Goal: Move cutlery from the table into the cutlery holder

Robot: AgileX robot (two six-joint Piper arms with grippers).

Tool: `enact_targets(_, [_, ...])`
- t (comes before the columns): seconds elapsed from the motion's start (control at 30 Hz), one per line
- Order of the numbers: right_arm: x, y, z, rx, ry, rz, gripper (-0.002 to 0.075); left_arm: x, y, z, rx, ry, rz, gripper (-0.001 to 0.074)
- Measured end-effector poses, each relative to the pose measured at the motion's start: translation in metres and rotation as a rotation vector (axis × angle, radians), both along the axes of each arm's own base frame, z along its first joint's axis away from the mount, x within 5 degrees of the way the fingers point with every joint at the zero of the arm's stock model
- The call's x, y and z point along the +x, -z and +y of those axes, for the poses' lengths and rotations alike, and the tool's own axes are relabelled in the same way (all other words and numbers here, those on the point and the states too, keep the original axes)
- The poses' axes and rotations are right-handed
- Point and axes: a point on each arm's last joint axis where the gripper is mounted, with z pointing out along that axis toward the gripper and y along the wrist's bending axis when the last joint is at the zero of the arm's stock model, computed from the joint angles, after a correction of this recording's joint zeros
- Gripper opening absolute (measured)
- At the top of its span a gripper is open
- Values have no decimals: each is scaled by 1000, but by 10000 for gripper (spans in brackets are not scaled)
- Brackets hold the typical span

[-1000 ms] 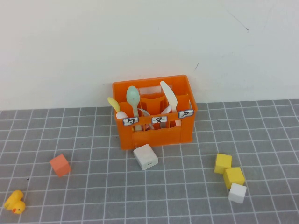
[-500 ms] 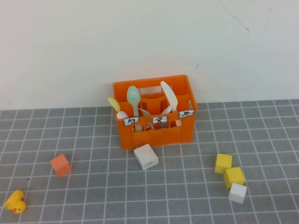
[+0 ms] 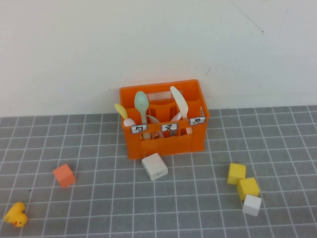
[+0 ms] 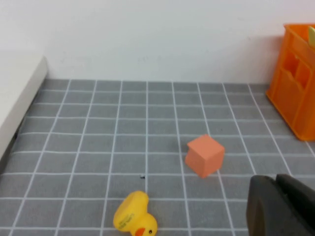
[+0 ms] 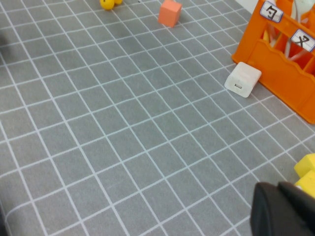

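Note:
The orange cutlery holder (image 3: 166,141) stands at the back of the grey tiled table (image 3: 198,208), against the white wall. The mint-green spoon (image 3: 141,102) stands upright in its left compartment, beside a pale yellow spoon (image 3: 120,110). A cream knife (image 3: 178,101) leans in the right part. Pale handles show in the middle; I cannot tell whether the pink fork is among them. No cutlery lies on the table. My left gripper (image 4: 275,179) is shut and empty, near the orange-pink cube (image 4: 204,155). My right gripper (image 5: 278,187) is shut and empty, high over the table beside the yellow cubes (image 5: 307,167). Neither gripper shows in the high view.
A white block (image 3: 154,166) lies just in front of the crate. An orange-pink cube (image 3: 64,175) and a yellow duck (image 3: 16,214) are at the front left. Two yellow cubes (image 3: 237,173) and a white cube (image 3: 252,205) are at the front right.

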Motion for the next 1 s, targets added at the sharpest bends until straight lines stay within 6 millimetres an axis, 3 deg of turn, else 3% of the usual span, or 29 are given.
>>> enact_targets(0.2, [0, 0, 0, 0, 0, 0, 0, 1, 9, -1, -64, -17, 27, -1])
enact_targets(0.47, [0, 0, 0, 0, 0, 0, 0, 0, 9, -2, 121, 43, 29, -1])
enact_targets(1.0, [0, 0, 0, 0, 0, 0, -1, 0, 9, -2, 139, 48, 28, -1])
